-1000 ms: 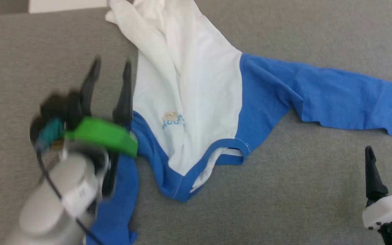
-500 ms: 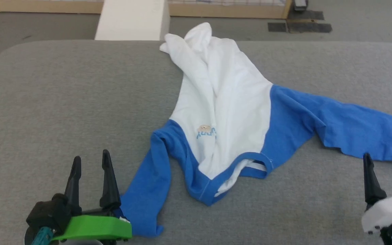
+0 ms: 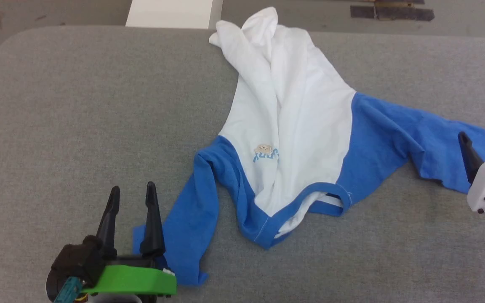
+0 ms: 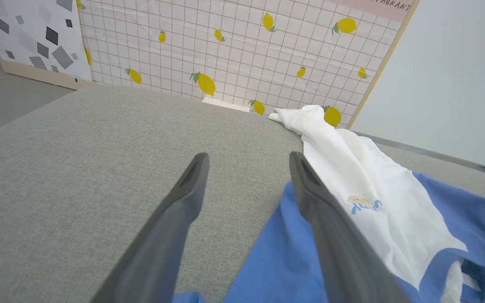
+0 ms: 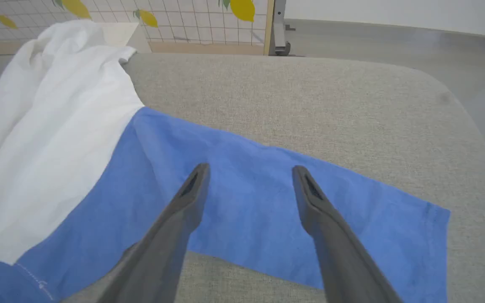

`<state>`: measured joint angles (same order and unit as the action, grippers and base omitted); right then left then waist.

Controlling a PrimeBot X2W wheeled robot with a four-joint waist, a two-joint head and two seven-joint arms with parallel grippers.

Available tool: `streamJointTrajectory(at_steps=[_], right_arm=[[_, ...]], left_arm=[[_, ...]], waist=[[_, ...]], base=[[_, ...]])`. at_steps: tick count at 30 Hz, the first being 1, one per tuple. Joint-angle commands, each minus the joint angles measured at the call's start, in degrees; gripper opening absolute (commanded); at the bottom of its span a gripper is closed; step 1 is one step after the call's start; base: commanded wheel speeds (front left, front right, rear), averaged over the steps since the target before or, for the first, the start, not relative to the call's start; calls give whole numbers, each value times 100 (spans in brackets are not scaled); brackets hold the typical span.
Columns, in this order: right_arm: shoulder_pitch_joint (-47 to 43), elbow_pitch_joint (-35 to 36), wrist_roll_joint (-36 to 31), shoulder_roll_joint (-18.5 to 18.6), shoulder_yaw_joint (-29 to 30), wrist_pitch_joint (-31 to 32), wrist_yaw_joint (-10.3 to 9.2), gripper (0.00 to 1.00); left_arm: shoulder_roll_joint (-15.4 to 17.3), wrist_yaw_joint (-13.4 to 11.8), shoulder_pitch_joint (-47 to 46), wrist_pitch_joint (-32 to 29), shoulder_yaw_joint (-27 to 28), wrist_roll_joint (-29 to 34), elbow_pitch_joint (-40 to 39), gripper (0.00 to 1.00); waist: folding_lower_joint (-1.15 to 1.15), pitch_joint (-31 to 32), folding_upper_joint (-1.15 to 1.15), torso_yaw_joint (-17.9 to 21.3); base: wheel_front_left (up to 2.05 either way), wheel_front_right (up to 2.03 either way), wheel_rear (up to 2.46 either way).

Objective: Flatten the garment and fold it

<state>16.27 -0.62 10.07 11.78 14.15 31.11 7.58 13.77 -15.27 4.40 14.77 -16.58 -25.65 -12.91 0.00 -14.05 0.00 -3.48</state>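
**Get the shirt flat before you think about folding**

The garment lies across the middle of the grey padded table, neckline toward you and hem at the far edge, near the white box. It is not flat. The white body is gathered into long ridges that run from collar to hem, and it narrows to a bunched point at the far end. The sleeve on your left hangs back toward you in a narrow, partly doubled strip. The sleeve on your right lies stretched out sideways and looks fairly smooth.

Both tools are empty with their jaws spread wide. Your left gripper sits just beside the lower end of the near sleeve. In its wrist view, one finger is over the blue cloth and the other is over bare table. Your right gripper hangs over the outstretched sleeve, with blue cloth showing between its fingers.

The step in hand looks like flattening, and it has barely begun. To do it well:

- Take hold near the seams or hem corners rather than at a cuff. Pulling a cuff only lengthens the sleeve and leaves the body creased.
- Pinch a single layer where you can. The doubled left sleeve makes it easy to grab two.
- Draw your two holds apart evenly and low over the table, so the ridges in the white panel open instead of dragging the whole shirt sideways.
- Watch the far hem, which sits close to the edge.
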Motion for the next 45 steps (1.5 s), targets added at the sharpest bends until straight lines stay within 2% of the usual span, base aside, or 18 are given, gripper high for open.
streamJointTrajectory(at_steps=[1, 5, 11, 12, 13, 19, 23, 27, 32, 37, 39, 45], right_arm=[[118, -178, -20, 93, -23, 201, -9, 100], [236, -745, -100, 226, 51, 985, -9, 100], [123, -1236, -176, 316, 121, 1639, -9, 100], [95, -1272, -182, 299, 158, 1696, -9, 29], [72, -1288, -194, 283, 196, 1706, -9, 0], [123, -1121, -389, 305, 474, 1309, -9, 0], [65, -1041, -667, 661, 813, 1094, -9, 0], [-136, -1121, -1014, 1091, 1509, 888, -9, 0], [-429, -1310, -1766, 1572, 2354, 246, -9, 0], [-369, -1638, -2288, 1574, 2678, -318, -9, 0], [-255, -1768, -2294, 1452, 2534, -468, -9, 100], [241, -1615, -1634, 985, 1958, -741, -9, 100]], left_arm=[[-63, 58, -149, 22, 3, 94, 45, 100], [-167, 176, -267, 22, 15, 161, 119, 100], [-287, 336, -358, 22, 42, 220, 278, 100], [-302, 354, -362, 22, 51, 227, 299, 100], [-320, 375, -363, 22, 63, 235, 326, 100], [-350, 457, -288, 22, 187, 255, 428, 100], [-365, 532, -278, 23, 200, 262, 463, 100], [-374, 600, -297, 23, 154, 278, 481, 100], [-324, 629, -360, 2, 102, 324, 505, 100], [-293, 631, -412, -25, 80, 336, 515, 100], [-296, 629, -420, -36, 62, 334, 538, 100], [-317, 677, -425, -41, -6, 293, 607, 100]], waist=[[0, -265, 0, -90], [0, -441, 0, -185], [0, -504, 0, -312], [0, -496, 0, -321], [0, -477, 0, -328], [0, -270, 0, -203], [0, -186, 0, -129], [0, -255, 0, -138], [0, -456, 0, -231], [0, -528, 0, -266], [0, -493, 0, -244], [0, -215, 0, -183]], base=[[0, 0, 0], [0, 0, 0], [0, 0, 0], [0, 0, 0], [0, 0, 0], [0, 0, 0], [0, 0, 0], [0, 0, 0], [0, 0, 0], [0, 0, 0], [0, 0, 0], [0, 0, 0]])
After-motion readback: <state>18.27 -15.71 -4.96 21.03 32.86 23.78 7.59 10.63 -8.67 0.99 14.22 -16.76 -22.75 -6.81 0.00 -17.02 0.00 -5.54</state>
